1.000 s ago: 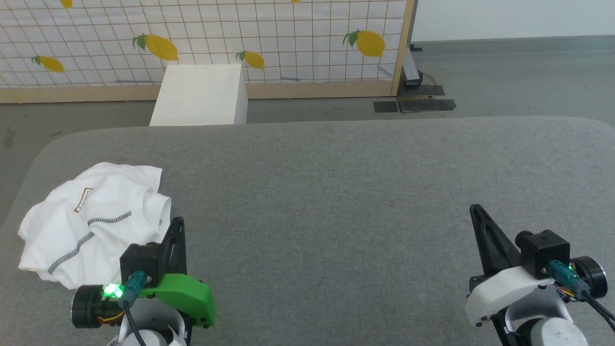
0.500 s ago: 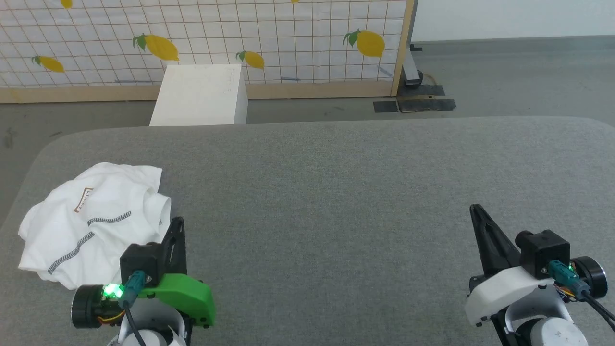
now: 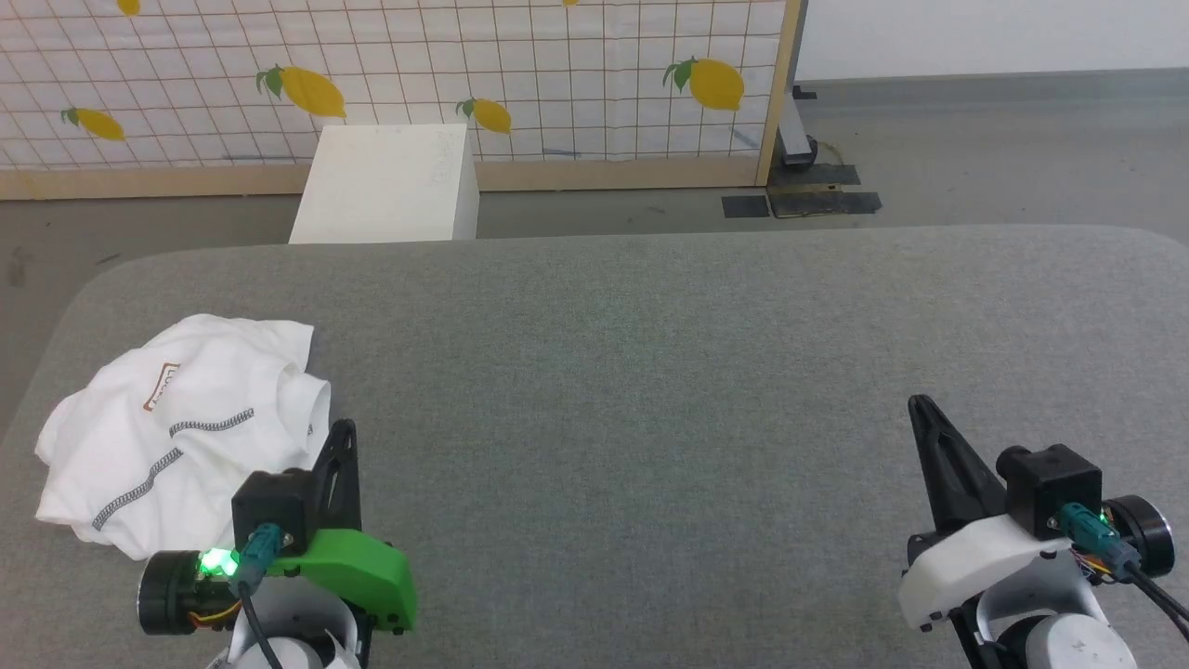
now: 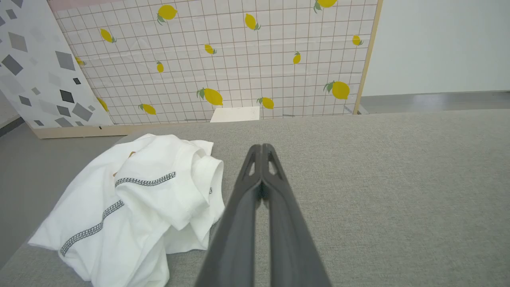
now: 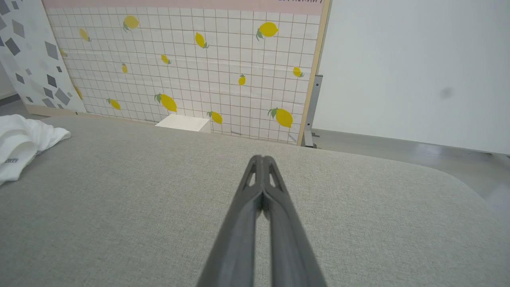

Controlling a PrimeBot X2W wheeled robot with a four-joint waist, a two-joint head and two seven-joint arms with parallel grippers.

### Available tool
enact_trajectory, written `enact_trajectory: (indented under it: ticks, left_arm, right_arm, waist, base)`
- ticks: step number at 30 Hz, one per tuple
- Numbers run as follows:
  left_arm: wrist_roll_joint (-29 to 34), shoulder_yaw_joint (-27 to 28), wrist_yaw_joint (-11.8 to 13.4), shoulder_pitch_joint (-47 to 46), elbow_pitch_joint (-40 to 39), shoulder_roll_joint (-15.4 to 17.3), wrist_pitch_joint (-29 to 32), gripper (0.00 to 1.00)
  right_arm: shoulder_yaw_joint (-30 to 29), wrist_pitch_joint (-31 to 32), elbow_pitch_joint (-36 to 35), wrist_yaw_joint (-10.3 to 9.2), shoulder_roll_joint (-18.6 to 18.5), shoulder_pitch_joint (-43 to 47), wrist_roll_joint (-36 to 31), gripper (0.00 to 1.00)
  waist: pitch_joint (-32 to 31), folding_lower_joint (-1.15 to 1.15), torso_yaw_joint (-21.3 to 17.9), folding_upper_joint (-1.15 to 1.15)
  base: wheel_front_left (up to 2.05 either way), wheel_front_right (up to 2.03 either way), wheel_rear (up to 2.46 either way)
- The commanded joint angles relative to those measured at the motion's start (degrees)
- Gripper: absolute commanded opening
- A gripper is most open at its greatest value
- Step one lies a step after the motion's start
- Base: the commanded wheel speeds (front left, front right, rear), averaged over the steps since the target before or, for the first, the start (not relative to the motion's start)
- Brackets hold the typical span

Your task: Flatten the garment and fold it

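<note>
Spreading over most of the head view is the big grey table (image 3: 669, 353). Its top looks like soft, rough cloth and its corners are round. It is wide, I think, so a shirt can lie flat on it. Behind it, along the top of the frame, stands a white wall panel (image 3: 576, 93) with thin squares and yellow lemons. A plain white box (image 3: 385, 186) with hard flat sides sits on the floor in front of it, upper left.

The white T-shirt (image 3: 176, 427) lies in a crumpled heap at the left edge of the table, middle left of the frame. It is thin, floppy and full of bumps, so nothing has been flattened yet. The left gripper (image 3: 343, 429) is lower left, just beside the shirt, its two dark fingers pinched together with nothing in them. It looks like the closer one to start. The right gripper (image 3: 918, 402) is lower right, well apart from the shirt, also pinched together and empty. Dark grey stitched seams (image 3: 209, 426) and a small brown-outlined patch (image 3: 160, 387) mark the shirt.
</note>
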Motion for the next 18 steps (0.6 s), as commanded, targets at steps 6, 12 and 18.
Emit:
enact_trajectory:
  ticks: [6,12,18]
  left_arm:
    - [0.60,0.07,0.38,0.62,-0.15,-0.25,0.08,0.00]
    - [-0.06,-0.01,-0.01,-0.01,0.00,0.01,-0.01,1.00]
    - [-0.30,-0.35,0.16,0.14,0.21,0.00,-0.44,1.00]
  right_arm:
    - [0.08,-0.01,-0.29,-0.09,0.03,0.80,-0.37,0.00]
    - [-0.01,-0.02,0.04,0.00,0.00,0.00,0.03,1.00]
    - [-0.20,-0.45,0.34,0.00,0.00,0.33,0.70,1.00]
  waist:
    - [0.00,0.00,0.00,0.00]
    - [0.00,0.00,0.00,0.00]
    - [0.02,0.00,-0.02,0.00]
  base:
    - [0.00,0.00,0.00]
    - [0.00,0.00,0.00]
    - [0.00,0.00,0.00]
